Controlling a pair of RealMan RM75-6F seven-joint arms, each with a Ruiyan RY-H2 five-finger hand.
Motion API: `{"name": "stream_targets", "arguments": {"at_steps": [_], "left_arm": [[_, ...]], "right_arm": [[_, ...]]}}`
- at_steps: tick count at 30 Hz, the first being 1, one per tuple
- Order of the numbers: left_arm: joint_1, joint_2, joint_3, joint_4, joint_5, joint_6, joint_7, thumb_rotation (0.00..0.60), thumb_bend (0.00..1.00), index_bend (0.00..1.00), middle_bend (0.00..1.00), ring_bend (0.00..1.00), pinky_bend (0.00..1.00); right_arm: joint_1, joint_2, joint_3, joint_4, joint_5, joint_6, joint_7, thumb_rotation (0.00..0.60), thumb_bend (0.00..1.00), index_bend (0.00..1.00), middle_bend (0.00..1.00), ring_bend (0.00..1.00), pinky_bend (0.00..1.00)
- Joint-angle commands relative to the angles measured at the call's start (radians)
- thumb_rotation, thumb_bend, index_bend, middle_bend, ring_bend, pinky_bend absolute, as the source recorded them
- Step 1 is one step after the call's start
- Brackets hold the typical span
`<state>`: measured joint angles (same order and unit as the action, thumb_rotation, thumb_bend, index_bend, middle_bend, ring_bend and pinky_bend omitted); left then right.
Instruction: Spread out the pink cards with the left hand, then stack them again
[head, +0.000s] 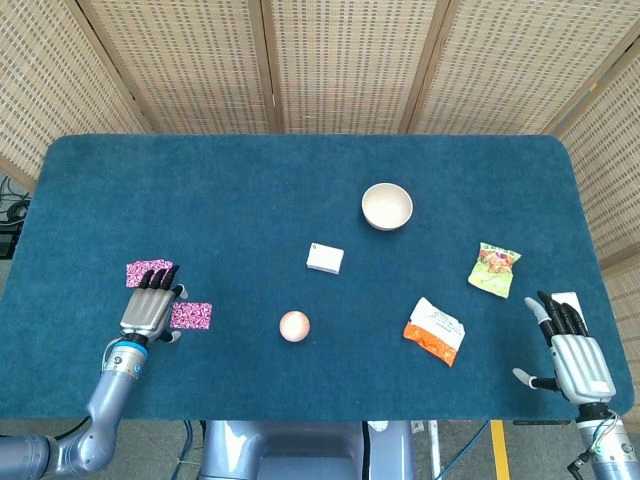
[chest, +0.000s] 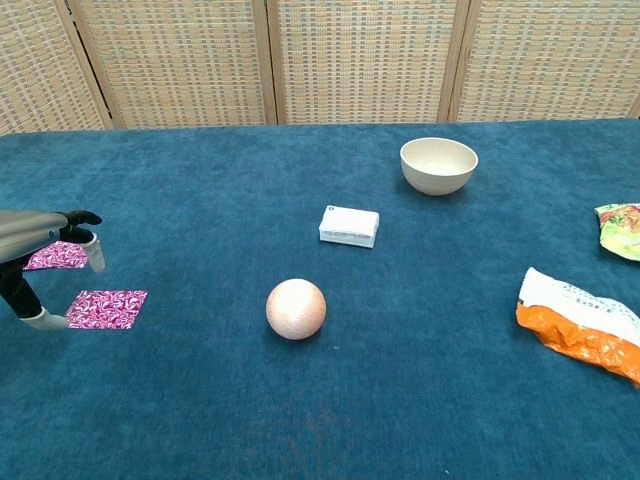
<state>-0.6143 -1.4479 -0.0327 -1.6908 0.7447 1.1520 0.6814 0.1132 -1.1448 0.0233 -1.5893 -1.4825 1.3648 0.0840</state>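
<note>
We see our left hand, fingers spread, over the blue bench; woven screens stand beyond.

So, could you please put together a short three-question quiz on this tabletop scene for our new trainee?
1. True or false: the two pink cards, far card and near card, lie stacked.
2. What sits nearest the ball? A. bowl B. white box C. green snack bag
3. Fill in: the left hand hovers with fingers apart and holds ____.

Key
1. False: they lie apart on the table, with the left hand between them in the head view.
2. B
3. Nothing. The right hand is likewise open, near the orange packet.
</note>
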Motion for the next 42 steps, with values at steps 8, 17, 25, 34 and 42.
{"name": "stream_targets", "arguments": {"at_steps": [8, 17, 25, 34, 42], "left_arm": [[-0.003, -0.040, -0.012, 0.056, -0.028, -0.008, 0.005, 0.600, 0.20, 0.31, 0.00, 0.00, 0.00], [-0.005, -0.067, -0.013, 0.092, -0.049, -0.020, 0.018, 0.600, 0.21, 0.31, 0.00, 0.00, 0.00], [-0.009, -0.076, -0.022, 0.101, -0.061, -0.019, 0.030, 0.600, 0.21, 0.31, 0.00, 0.00, 0.00], [-0.014, -0.094, -0.024, 0.121, -0.072, -0.029, 0.038, 0.600, 0.21, 0.31, 0.00, 0.00, 0.00], [-0.013, -0.098, -0.027, 0.120, -0.073, -0.027, 0.039, 0.600, 0.22, 0.31, 0.00, 0.00, 0.00]], "right_arm": [[0.000, 0.003, 0.001, 0.000, 0.002, -0.002, 0.006, 0.600, 0.10, 0.00, 0.00, 0.00, 0.00], [-0.001, 0.003, 0.001, 0.000, 0.001, 0.001, 0.010, 0.600, 0.10, 0.00, 0.00, 0.00, 0.00], [-0.001, 0.004, 0.001, 0.001, 0.000, 0.001, 0.011, 0.600, 0.10, 0.00, 0.00, 0.00, 0.00], [-0.003, 0.004, 0.002, 0.001, -0.002, 0.005, 0.014, 0.600, 0.10, 0.00, 0.00, 0.00, 0.00], [-0.003, 0.006, 0.002, 0.001, -0.004, 0.006, 0.017, 0.600, 0.10, 0.00, 0.00, 0.00, 0.00]]}}
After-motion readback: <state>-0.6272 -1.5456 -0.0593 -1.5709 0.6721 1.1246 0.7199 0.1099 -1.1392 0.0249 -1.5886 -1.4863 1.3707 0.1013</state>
